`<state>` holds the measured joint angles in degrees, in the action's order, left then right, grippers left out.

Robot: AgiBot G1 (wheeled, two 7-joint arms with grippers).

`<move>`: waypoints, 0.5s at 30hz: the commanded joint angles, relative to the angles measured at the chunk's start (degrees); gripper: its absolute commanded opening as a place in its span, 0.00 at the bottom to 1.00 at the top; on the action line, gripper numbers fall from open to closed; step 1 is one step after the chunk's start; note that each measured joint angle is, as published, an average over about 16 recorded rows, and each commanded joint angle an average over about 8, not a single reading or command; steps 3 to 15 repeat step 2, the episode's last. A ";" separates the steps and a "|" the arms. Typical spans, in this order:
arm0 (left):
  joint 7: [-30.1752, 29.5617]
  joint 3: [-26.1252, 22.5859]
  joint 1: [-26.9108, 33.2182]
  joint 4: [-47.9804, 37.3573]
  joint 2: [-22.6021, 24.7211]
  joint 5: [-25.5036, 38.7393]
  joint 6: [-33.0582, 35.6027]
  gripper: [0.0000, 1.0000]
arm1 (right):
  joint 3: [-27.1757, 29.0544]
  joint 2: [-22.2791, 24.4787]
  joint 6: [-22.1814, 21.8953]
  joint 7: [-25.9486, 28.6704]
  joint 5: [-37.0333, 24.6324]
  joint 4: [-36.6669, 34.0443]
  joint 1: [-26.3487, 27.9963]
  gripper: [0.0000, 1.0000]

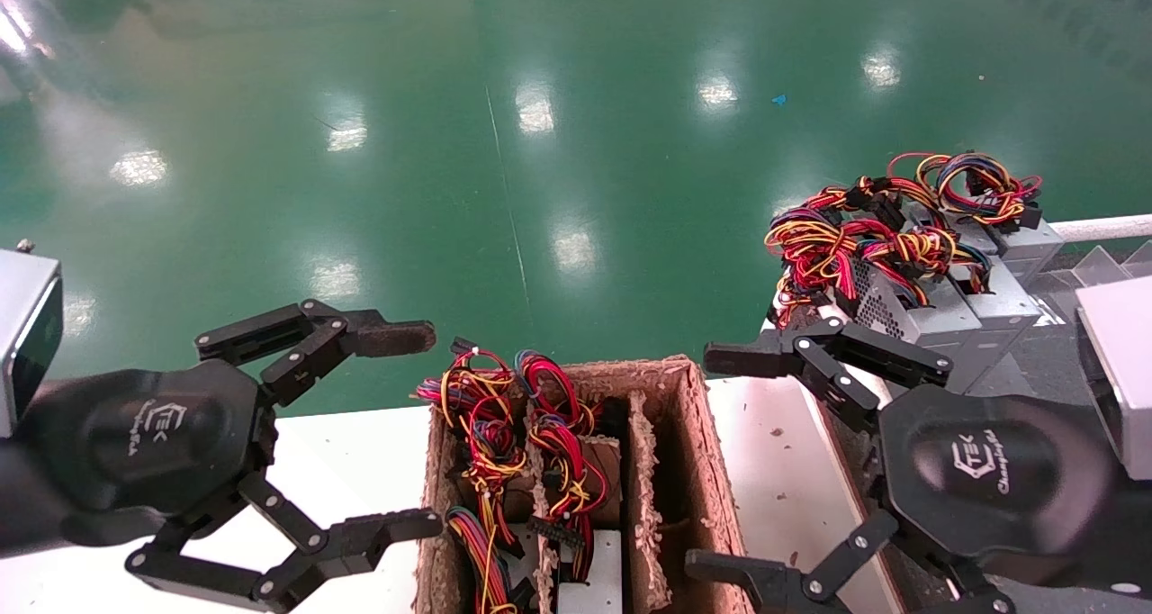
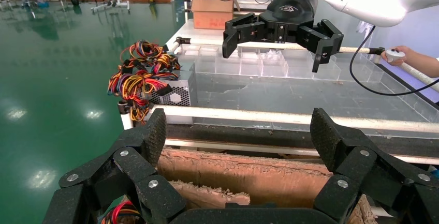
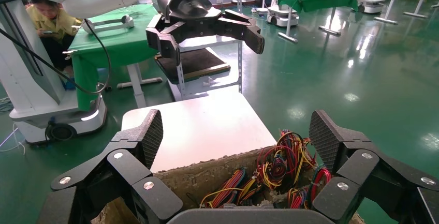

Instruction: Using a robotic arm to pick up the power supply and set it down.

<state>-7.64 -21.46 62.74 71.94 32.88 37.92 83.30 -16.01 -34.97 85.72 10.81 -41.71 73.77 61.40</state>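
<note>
- Two black robot hands hang over a brown box (image 1: 711,470), one on each side.
- The right hand (image 1: 720,461) is spread wide and holds nothing.
- The left hand (image 1: 414,434) is spread wide too.
- The grey power supply (image 1: 909,303) sits on the right surface (image 1: 783,470), behind the right hand, its colored wires (image 1: 846,236) piled on top.

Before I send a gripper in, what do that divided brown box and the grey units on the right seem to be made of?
The divided box looks like rough brown cardboard or moulded pulp: matte, fibrous, with crumbling edges. The power supplies on the right look like bare grey sheet metal, dull sheen, with one perforated vent side. Their wire bundles appear plastic-insulated, glossy red, yellow and black. Both the left gripper and right gripper hang open, empty.
</note>
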 commanded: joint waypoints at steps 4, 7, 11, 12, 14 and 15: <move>0.00 0.00 0.00 0.00 0.00 0.00 0.00 1.00 | 0.00 -0.01 -0.02 -0.02 -0.05 -0.09 0.05 1.00; 0.00 0.00 0.00 0.00 0.00 0.00 0.00 1.00 | 0.00 -0.01 -0.02 -0.02 -0.05 -0.09 0.05 1.00; 0.00 0.00 0.00 0.00 0.00 0.00 0.00 1.00 | 0.00 -0.01 -0.02 -0.02 -0.05 -0.09 0.05 1.00; 0.00 0.00 0.00 0.00 0.00 0.00 0.00 1.00 | 0.00 -0.01 -0.02 -0.02 -0.05 -0.09 0.05 1.00; 0.00 0.00 0.00 0.00 0.00 0.00 0.00 1.00 | 0.00 -0.01 -0.02 -0.02 -0.05 -0.09 0.05 1.00; 0.00 0.00 0.00 0.00 0.00 0.00 0.00 1.00 | 0.00 -0.01 -0.02 -0.02 -0.05 -0.09 0.05 1.00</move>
